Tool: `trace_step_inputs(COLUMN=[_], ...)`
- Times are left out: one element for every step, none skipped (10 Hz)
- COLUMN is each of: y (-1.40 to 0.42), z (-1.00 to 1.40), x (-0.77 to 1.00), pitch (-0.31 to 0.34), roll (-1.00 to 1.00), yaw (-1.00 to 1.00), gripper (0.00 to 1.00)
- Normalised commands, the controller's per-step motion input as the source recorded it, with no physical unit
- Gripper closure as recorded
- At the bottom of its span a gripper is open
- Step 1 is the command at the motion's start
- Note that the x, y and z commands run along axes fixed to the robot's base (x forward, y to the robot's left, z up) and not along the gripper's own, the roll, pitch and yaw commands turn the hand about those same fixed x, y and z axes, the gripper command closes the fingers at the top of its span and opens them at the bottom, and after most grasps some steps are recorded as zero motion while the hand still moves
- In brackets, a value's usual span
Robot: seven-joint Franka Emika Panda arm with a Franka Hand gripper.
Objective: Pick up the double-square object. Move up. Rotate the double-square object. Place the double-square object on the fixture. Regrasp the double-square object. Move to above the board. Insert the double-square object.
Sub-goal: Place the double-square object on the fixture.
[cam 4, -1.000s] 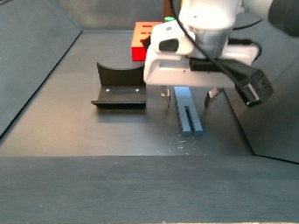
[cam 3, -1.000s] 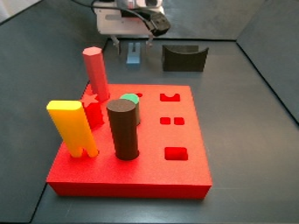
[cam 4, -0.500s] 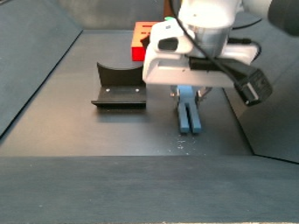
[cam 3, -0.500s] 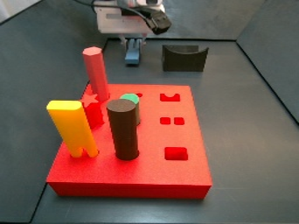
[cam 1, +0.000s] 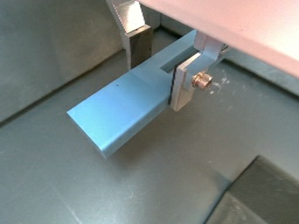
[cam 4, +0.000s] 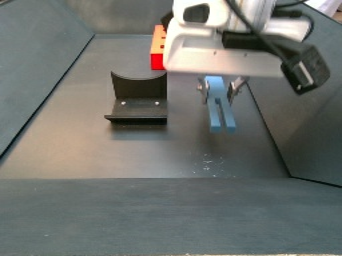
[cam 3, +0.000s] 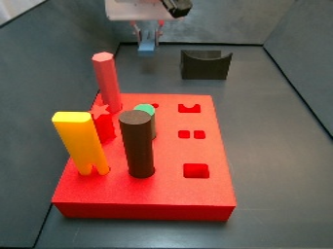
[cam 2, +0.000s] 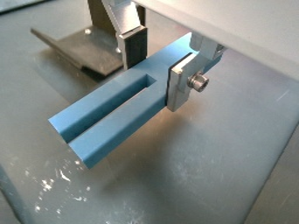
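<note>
The double-square object (cam 1: 122, 112) is a slate-blue peg with a slot down its length (cam 2: 111, 115). It hangs lengthwise above the dark floor, and my gripper (cam 1: 162, 61) (cam 2: 160, 63) is shut on the middle of it, a silver finger (cam 2: 184, 80) pressed on each flank. In both side views the gripper (cam 3: 147, 27) (cam 4: 218, 86) is raised, with the peg (cam 3: 148, 42) (cam 4: 222, 108) sticking out below it. The fixture (cam 3: 204, 64) (cam 4: 136, 97) stands on the floor beside the peg, apart from it. The red board (cam 3: 196, 146) (cam 4: 158, 50) lies further off.
Upright in the board are a yellow two-legged peg (cam 3: 81, 143), a dark brown cylinder (cam 3: 135, 144) and a red peg (cam 3: 107, 83). A green piece (cam 3: 146, 111) sits low behind the cylinder. Sloping dark walls ring the floor.
The gripper closed on the blue peg as it lay on the floor, then rose, lifting the peg clear of the floor.
</note>
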Motion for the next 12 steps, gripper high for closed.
trace_step_inputs(y=[0.0,0.0,0.0,0.01,0.01,0.01,0.01,0.01,0.01,0.01,0.01,-0.12], z=[1.0,1.0,1.0,1.0,1.0,1.0,0.86,0.71,0.5,0.4,0.19,0.2], x=[-0.01,-0.01,-0.02,-0.02,-0.02,-0.02,-0.02,-0.02,-0.01,0.0,0.0,1.0], pitch=[0.019,0.024,0.043,0.051,0.057,0.059,0.071,0.079,0.091,0.096,0.113,-0.033], roll=[0.01,0.02,0.03,0.04,0.05,0.06,0.07,0.08,0.08,0.09,0.09,0.13], yaw=[0.0,0.0,0.0,0.0,0.0,0.0,0.0,0.0,0.01,0.01,0.02,0.03], gripper=[1.0,1.0,1.0,1.0,1.0,1.0,1.0,1.0,1.0,1.0,1.0,1.0])
